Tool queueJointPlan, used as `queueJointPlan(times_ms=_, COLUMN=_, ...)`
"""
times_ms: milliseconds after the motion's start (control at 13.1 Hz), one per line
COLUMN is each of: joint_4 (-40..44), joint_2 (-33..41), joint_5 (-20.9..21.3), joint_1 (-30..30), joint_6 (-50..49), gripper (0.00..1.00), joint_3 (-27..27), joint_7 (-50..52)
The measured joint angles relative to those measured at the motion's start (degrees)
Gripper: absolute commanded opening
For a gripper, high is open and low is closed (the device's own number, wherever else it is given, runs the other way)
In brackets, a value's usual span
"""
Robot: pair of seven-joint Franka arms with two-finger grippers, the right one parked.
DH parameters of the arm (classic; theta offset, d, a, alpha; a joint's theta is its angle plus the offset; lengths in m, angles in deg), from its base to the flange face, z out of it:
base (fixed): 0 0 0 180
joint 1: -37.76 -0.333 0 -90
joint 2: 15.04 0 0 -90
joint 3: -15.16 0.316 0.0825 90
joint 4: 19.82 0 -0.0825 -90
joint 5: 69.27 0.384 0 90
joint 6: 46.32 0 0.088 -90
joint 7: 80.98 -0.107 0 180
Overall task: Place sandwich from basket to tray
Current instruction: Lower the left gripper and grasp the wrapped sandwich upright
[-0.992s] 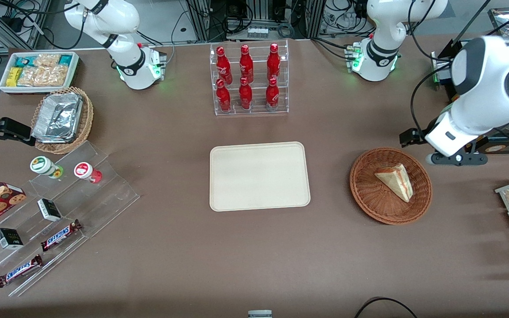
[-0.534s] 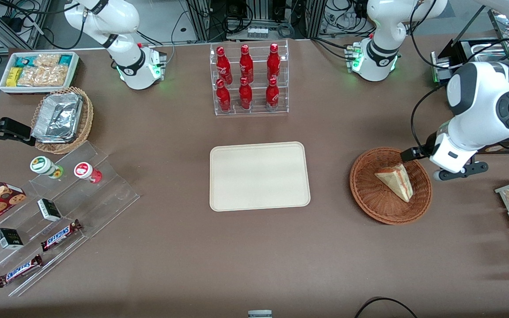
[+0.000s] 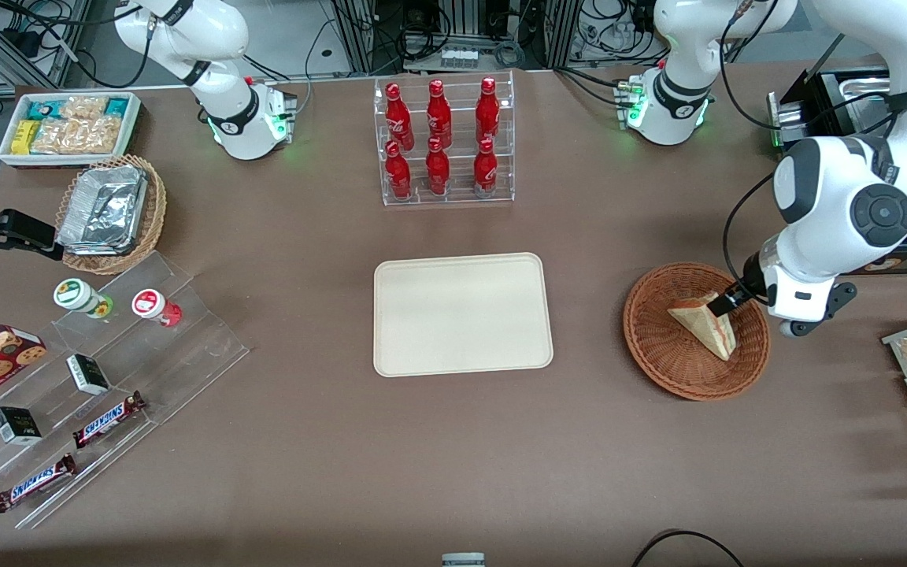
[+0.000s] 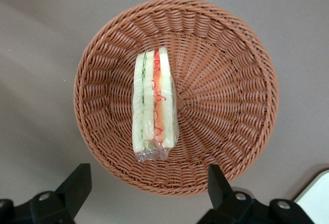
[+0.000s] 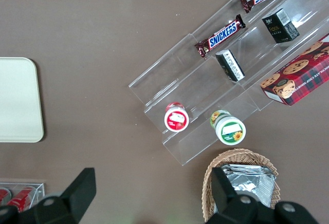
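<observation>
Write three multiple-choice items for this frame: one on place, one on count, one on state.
1. Where is the sandwich?
A. on the tray
B. in the basket
C. on the bare table

2. How many red bottles stand in the rack?
A. four
B. six
C. eight

3. How is the pincer?
A. open above the basket
B. shut on the sandwich
C. open over the tray

Answers: 1 B, it lies on wicker. 2 B, two rows of three. 3 A, the wrist view shows its fingers spread, touching nothing.
</observation>
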Motion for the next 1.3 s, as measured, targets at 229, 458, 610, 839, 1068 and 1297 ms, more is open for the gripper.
queueJointPlan(times_ms=229, joint_4=-0.3, joint_2=-1.2, joint_5=0.1, joint_1=0.0, joint_6=1.2, gripper=1.0, joint_3=0.0, joint_7=0.1)
queueJointPlan(times_ms=458, joint_4=-1.0, joint_2=-3.2, joint_5=0.1, joint_1=0.0, joint_6=4.3, gripper=1.0, joint_3=0.0, joint_7=0.2)
queueJointPlan(times_ms=610, joint_4=-2.3, joint_2=-4.4, joint_5=0.1, joint_1=0.0, joint_6=7.3, gripper=1.0, joint_3=0.0, joint_7=0.4)
queueJointPlan(times_ms=839, joint_4=-3.8, joint_2=-6.3, joint_5=0.1, joint_1=0.0, joint_6=10.4, gripper=1.0, joint_3=0.0, joint_7=0.9)
queueJointPlan(times_ms=1068, joint_4=-4.1, joint_2=-7.9, joint_5=0.1, joint_1=0.0, joint_6=11.8, gripper=0.93, joint_3=0.1, joint_7=0.9)
queueJointPlan(times_ms=1297, joint_4=-4.4, joint_2=-8.9, joint_5=0.1, joint_1=-0.3, joint_6=12.6, gripper=0.0, joint_3=0.1, joint_7=1.0)
